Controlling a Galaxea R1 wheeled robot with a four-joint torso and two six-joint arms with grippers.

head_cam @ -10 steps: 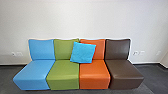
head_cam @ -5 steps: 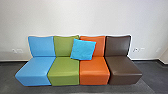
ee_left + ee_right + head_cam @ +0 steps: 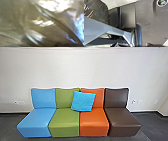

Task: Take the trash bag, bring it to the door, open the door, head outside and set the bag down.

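Left gripper: we are not managing to tell whether it is released, clenched or grasping the bag.
Right gripper: its state is escaping us too.
Trash bag [image 3: 32, 16]: dark, glossy, creased plastic is showing large and close at our left wrist camera, and is also showing in our right wrist view.
Change: our head camera is shifting against the half-second-earlier frame, while seats and cushion are keeping their arrangement.
Cushion [image 3: 83, 101]: bright blue, it is leaning tilted across the green seat [image 3: 65, 122] and orange seat [image 3: 93, 122].
Row: the blue seat [image 3: 37, 122] is standing at the left end, the brown seat [image 3: 123, 122] at the right.
Floor [image 3: 7, 124]: dark grey, it is running under them.
Wall [image 3: 80, 69]: pale, it is rising behind, bearing small outlet plates [image 3: 140, 101].
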